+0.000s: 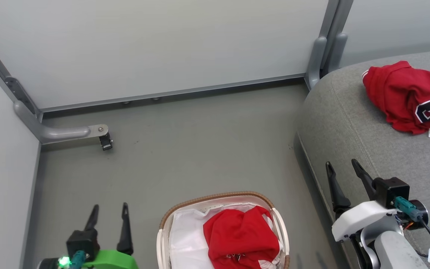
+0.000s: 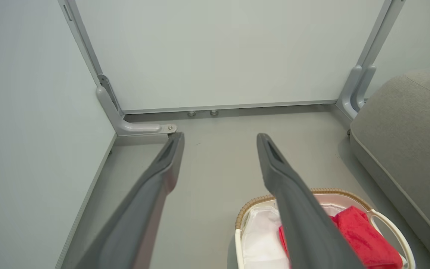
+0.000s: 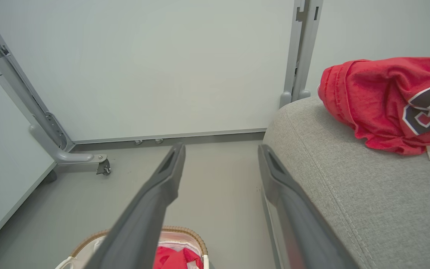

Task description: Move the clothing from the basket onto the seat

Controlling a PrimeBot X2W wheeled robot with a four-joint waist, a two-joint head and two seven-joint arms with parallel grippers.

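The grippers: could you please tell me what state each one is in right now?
Left gripper: open, holding nothing.
Right gripper: open, holding nothing.

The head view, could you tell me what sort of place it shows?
Likely a mock living-room corner inside a partitioned test cell: pale panel walls on grey metal feet, a grey sofa, and a laundry basket on the floor.

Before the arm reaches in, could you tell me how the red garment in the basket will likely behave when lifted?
The red garment lies crumpled in soft folds, so it will probably be floppy and sag from any pinch point. It looks like thin fabric, likely light. It rests on the loose white liner, which might lift along.
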